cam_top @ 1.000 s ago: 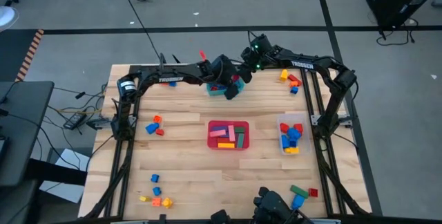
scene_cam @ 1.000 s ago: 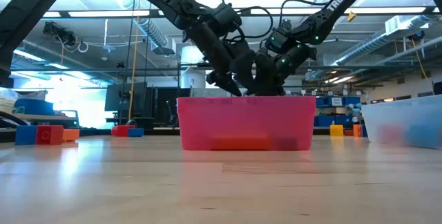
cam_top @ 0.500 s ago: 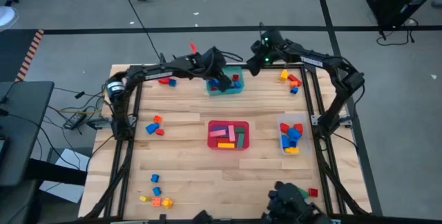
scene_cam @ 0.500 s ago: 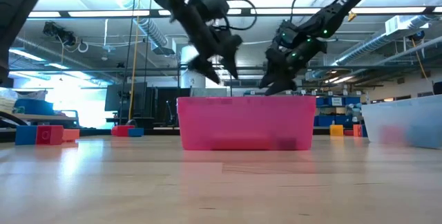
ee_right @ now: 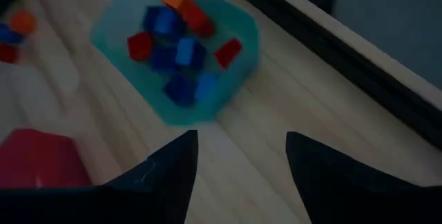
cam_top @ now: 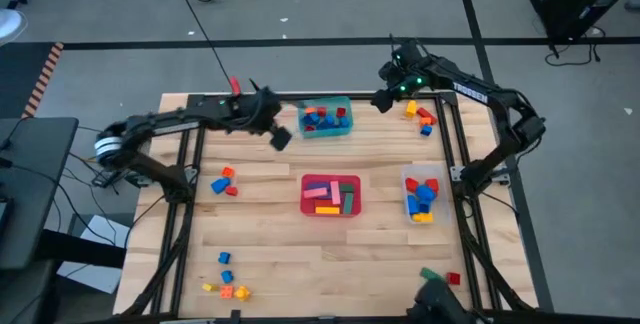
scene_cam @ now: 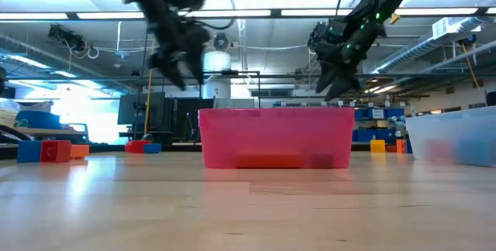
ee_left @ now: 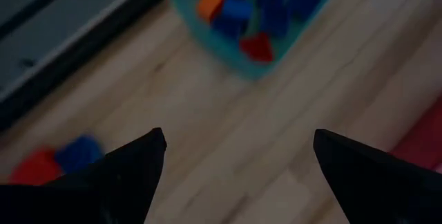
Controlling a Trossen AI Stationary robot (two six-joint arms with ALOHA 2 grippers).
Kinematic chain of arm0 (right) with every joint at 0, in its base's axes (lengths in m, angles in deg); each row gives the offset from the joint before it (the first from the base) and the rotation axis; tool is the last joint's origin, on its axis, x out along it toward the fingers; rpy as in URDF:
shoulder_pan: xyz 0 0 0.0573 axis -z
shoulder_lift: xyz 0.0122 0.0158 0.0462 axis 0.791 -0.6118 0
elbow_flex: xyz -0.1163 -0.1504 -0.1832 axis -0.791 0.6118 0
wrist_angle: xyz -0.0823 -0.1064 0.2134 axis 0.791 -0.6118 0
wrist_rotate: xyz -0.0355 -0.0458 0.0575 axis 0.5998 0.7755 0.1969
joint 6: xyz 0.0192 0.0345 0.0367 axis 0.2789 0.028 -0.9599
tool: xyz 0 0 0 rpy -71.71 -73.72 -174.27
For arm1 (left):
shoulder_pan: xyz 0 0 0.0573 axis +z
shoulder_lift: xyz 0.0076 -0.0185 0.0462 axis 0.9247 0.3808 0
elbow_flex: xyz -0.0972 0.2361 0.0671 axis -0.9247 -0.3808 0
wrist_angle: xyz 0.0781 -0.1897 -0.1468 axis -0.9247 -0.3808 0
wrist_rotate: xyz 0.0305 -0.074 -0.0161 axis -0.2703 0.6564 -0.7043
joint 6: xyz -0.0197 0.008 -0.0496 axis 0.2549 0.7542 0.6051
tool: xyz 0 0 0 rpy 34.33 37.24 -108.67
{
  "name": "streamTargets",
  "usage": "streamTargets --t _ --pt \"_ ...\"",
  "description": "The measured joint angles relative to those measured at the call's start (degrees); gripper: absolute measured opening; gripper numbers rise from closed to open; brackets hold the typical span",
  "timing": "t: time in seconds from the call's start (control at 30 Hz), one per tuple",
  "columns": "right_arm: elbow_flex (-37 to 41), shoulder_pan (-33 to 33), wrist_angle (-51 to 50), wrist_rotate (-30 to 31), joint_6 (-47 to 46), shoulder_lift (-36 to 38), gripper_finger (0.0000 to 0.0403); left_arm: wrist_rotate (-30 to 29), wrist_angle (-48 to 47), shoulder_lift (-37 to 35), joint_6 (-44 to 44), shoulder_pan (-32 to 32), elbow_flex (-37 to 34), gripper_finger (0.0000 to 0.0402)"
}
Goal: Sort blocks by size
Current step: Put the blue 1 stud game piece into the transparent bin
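Three tubs on the wooden counter (cam_top: pixel 270 254): teal tub (cam_top: pixel 326 119) at the far edge, red tub (cam_top: pixel 330 195) mid-counter, clear tub (cam_top: pixel 422 195) by the right edge, all holding blocks (cam_top: pixel 330 200). Perhaps five loose clusters elsewhere. Left tool (cam_top: pixel 281 138) apart, empty, beside the teal tub; right tool (cam_top: pixel 381 99) apart, empty. Workshop behind.

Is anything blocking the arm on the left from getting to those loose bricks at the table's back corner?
Nothing visible does. The left gripper hangs open and empty above bare wood beside the teal tub. The red and blue bricks lie on open table between its arm and the edge.
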Motion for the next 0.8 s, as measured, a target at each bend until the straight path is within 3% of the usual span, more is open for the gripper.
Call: streamTargets --t 0.17,0.33,0.57,0.8 --pt "0.00 -3.44 -9.04 12.74 -3.95 7.17 0.0227 0.22 -3.35 -10.53 4.21 -0.30 -9.04 0.0376" --pt "-0.02 -8.18 -13.64 16.16 -11.62 13.74 0.0224 1.45 -17.97 -16.21 7.45 -0.68 -12.85 0.0376" --pt "-0.02 -17.22 -14.13 21.33 -22.76 17.76 0.0224 2.25 -32.10 -16.99 5.28 -0.73 -12.98 0.0376" --pt "0.59 -29.32 -14.63 27.21 -32.10 17.67 0.0223 2.33 -33.72 -17.91 4.01 -2.05 -18.36 0.0376"
